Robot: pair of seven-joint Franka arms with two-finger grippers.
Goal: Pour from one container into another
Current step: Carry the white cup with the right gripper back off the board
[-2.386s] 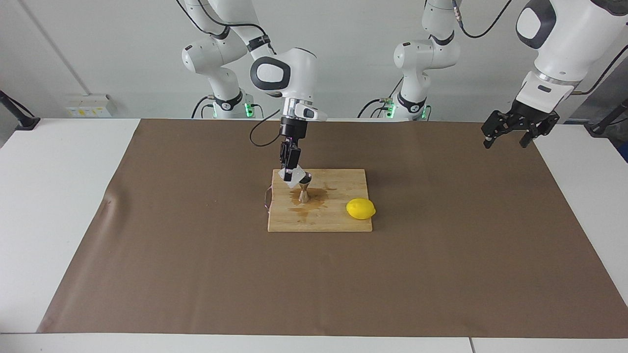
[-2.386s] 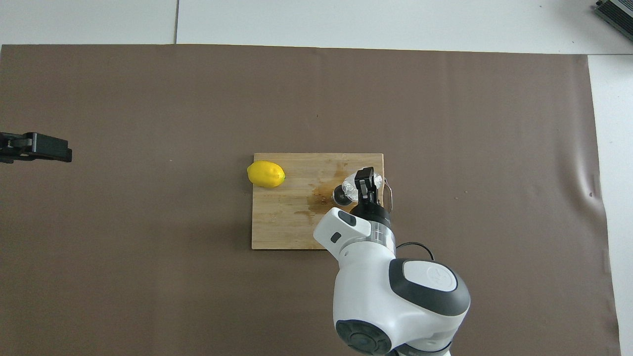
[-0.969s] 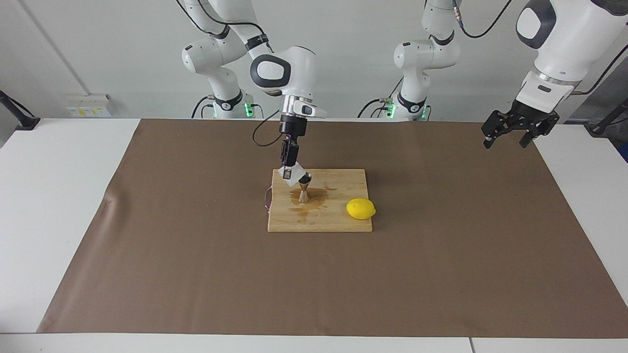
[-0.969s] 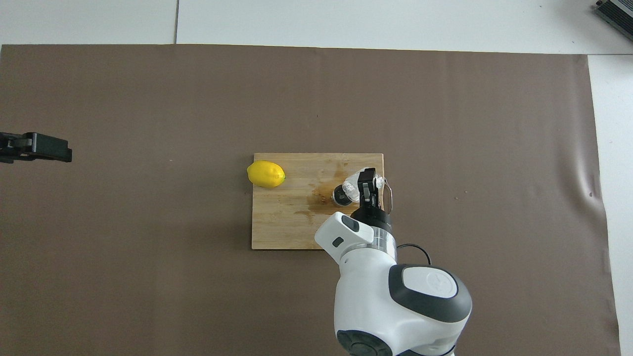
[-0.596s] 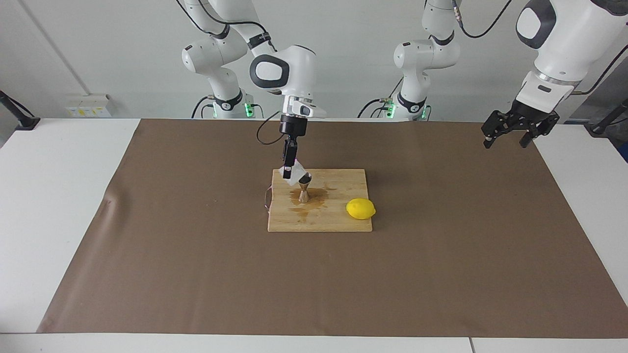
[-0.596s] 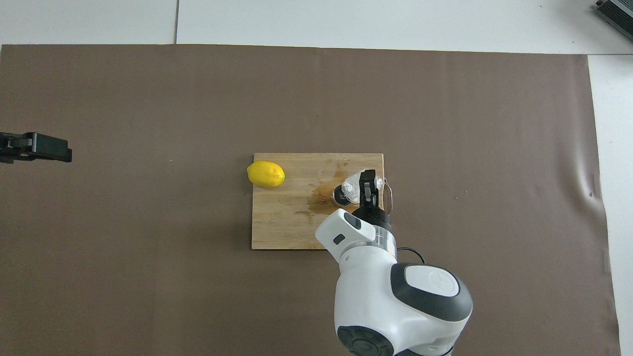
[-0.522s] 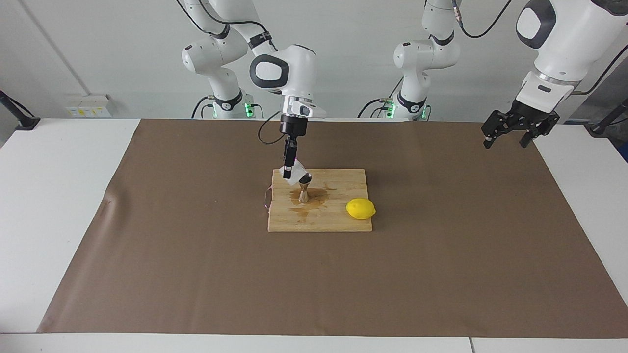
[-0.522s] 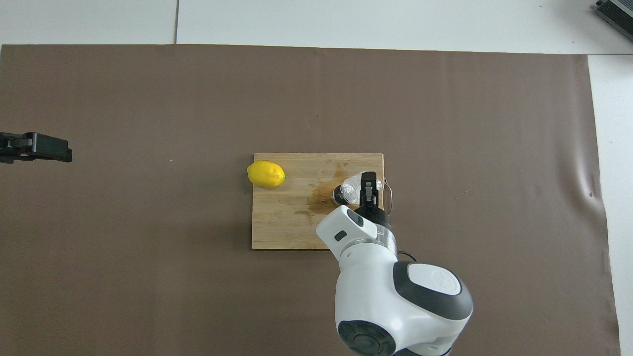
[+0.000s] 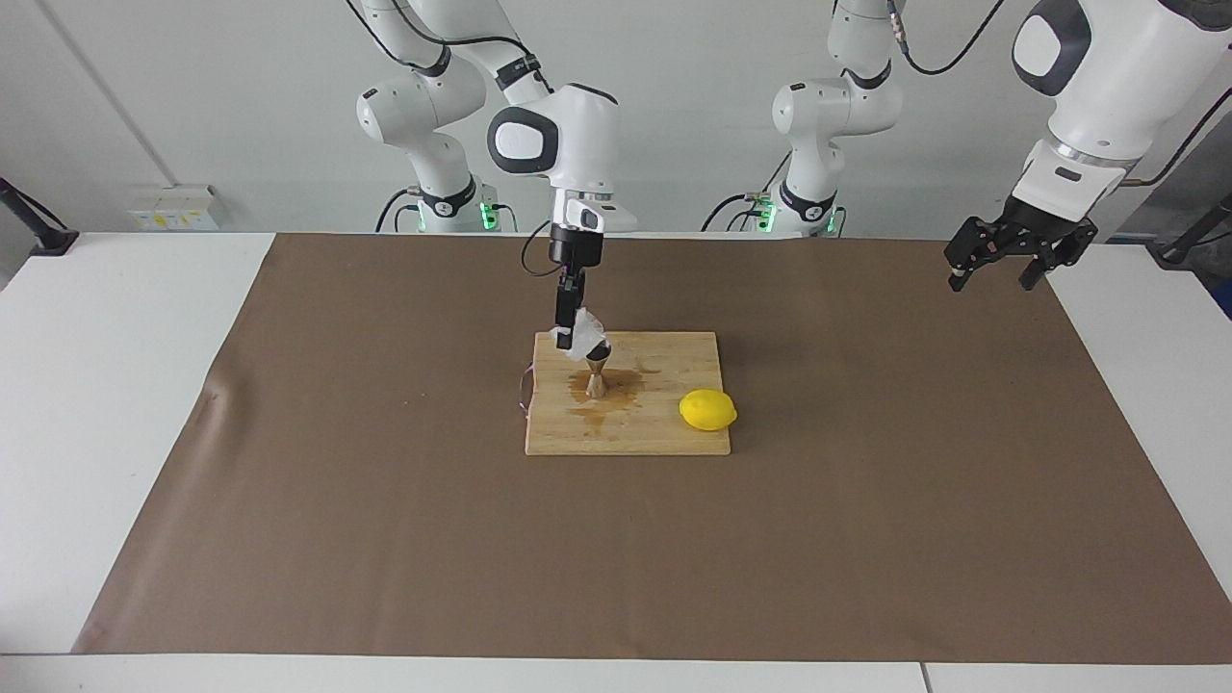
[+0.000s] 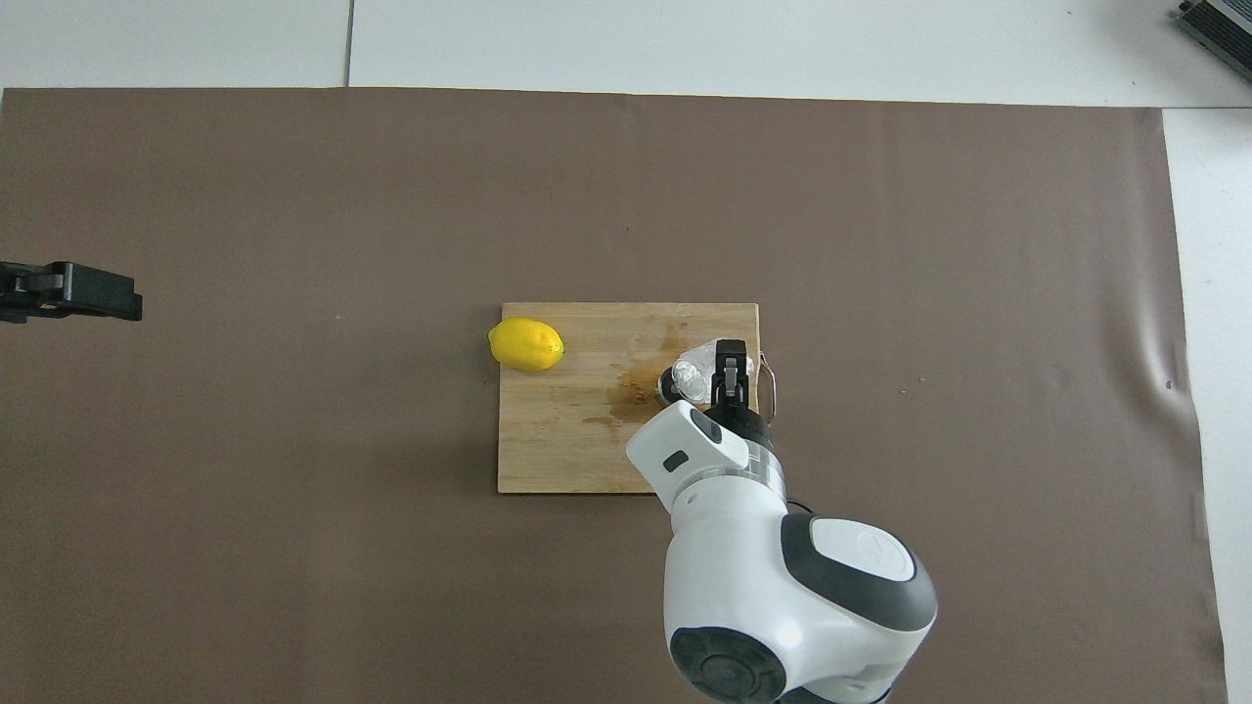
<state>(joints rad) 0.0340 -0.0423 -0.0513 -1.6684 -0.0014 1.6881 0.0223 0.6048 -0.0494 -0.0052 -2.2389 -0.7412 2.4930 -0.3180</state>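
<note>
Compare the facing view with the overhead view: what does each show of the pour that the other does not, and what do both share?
Only the facing view shows the jigger's hourglass side standing upright, the glass tilted just above its mouth, and the left gripper whole and open, waiting over the paper.

Only the overhead view looks down on the jigger's rim, half covered by the glass.

Both show the right gripper shut on the glass, a wet stain around the jigger, and the lemon.
</note>
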